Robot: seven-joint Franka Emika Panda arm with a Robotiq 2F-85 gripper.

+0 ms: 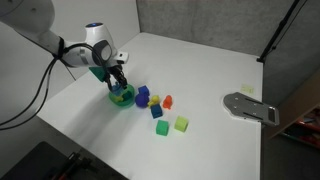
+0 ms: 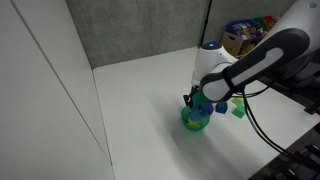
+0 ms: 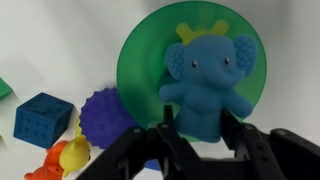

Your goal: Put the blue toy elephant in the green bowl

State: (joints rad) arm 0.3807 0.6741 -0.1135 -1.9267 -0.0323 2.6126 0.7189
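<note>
The blue toy elephant (image 3: 205, 85) is upright between my gripper's (image 3: 197, 118) two black fingers, which are opening to let it go. It hangs directly over the round green bowl (image 3: 140, 60). In both exterior views the gripper (image 1: 118, 85) (image 2: 195, 102) is just above the green bowl (image 1: 121, 97) (image 2: 195, 120), and the elephant is visible below the fingers.
Beside the bowl lie a dark blue cube (image 3: 42, 118), a purple spiky ball (image 3: 105, 120) and orange-yellow toys (image 3: 65, 158). Further along the white table are a small blue block (image 1: 156, 111), a green block (image 1: 162, 128), a light green cube (image 1: 181, 124) and a grey plate (image 1: 250, 107).
</note>
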